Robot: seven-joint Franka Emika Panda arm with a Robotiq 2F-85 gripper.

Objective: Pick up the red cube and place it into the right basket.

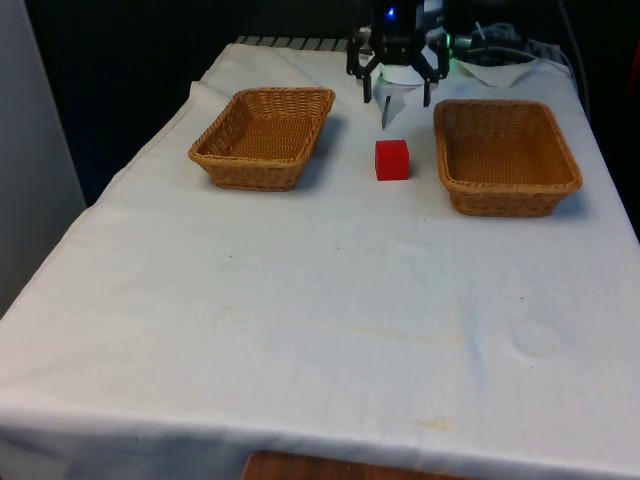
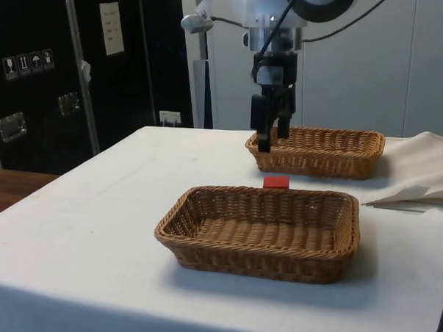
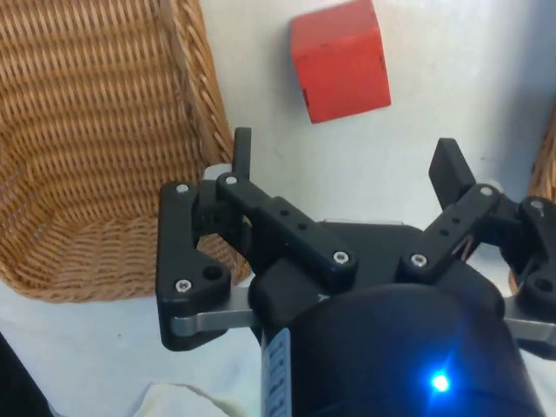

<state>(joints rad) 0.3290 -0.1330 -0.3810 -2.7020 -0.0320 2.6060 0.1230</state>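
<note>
Surface: white cloth over the table, faintly stained near the front edge.
Red cube: resting on the cloth between the two baskets, touching neither; nearer the basket on the front view's right; half hidden behind the near basket in the side view.
Right basket: wicker, rectangular, nothing inside; on the front view's right.
Left basket: same weave and shape, on the front view's left, nothing inside.
Gripper: hanging above the cloth just behind the cube, fingers spread wide, holding nothing; cube visible beyond the fingertips in the wrist view.
Loose cloth: bunched at the robot's end of the table.
</note>
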